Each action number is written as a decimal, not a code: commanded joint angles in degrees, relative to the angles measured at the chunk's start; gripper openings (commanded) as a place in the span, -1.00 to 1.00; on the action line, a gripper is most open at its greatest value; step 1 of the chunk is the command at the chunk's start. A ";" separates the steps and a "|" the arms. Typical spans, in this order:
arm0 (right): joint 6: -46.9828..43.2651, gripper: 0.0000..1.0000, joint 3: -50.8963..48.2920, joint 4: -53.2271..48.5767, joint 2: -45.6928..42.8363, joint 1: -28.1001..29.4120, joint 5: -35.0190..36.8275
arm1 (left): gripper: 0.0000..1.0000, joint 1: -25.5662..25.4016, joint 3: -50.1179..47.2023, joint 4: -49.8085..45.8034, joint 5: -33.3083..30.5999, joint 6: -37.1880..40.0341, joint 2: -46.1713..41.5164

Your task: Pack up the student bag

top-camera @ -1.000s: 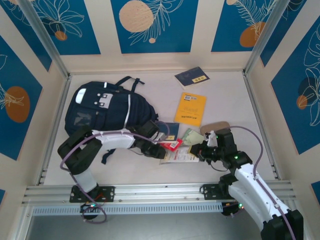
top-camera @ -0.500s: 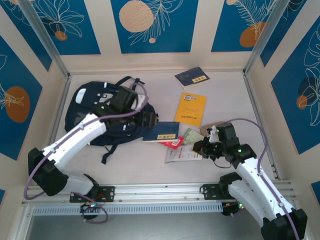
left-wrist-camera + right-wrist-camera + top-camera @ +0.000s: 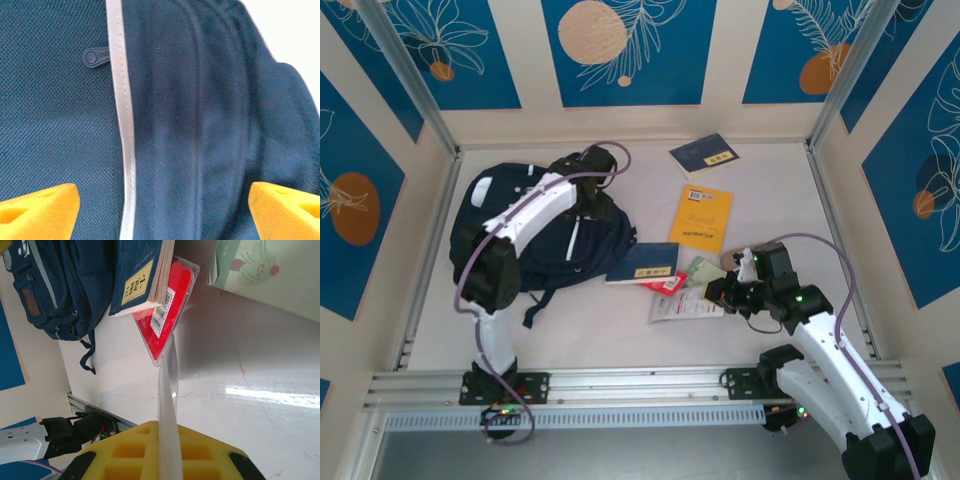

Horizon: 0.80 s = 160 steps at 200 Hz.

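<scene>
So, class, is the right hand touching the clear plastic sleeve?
Touching. The right wrist view shows the plastic sleeve running edge-on into the right hand, pinched between its shut yellow fingers.

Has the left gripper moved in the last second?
Yes. The left gripper swung from nearer than the yellow book up toward the far wall. It is now level with that book's far edge and hangs open over the student bag.
</scene>
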 commanded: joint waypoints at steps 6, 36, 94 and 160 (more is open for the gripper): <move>0.79 -1.00 0.08 2.85 -0.30 0.36 -2.55 | 0.72 1.31 4.72 -3.92 -2.41 -0.28 4.25; 0.63 -1.00 -0.90 3.17 -0.45 0.28 -2.77 | 0.59 1.92 6.35 -3.87 -2.25 0.64 8.35; -1.14 -1.00 2.87 -2.43 -2.77 0.18 -0.42 | -0.31 3.55 3.37 -0.88 6.02 -0.19 9.30; -3.02 -1.00 11.63 -14.01 -3.64 0.08 6.71 | -1.00 6.24 1.54 -0.59 12.39 -0.59 1.20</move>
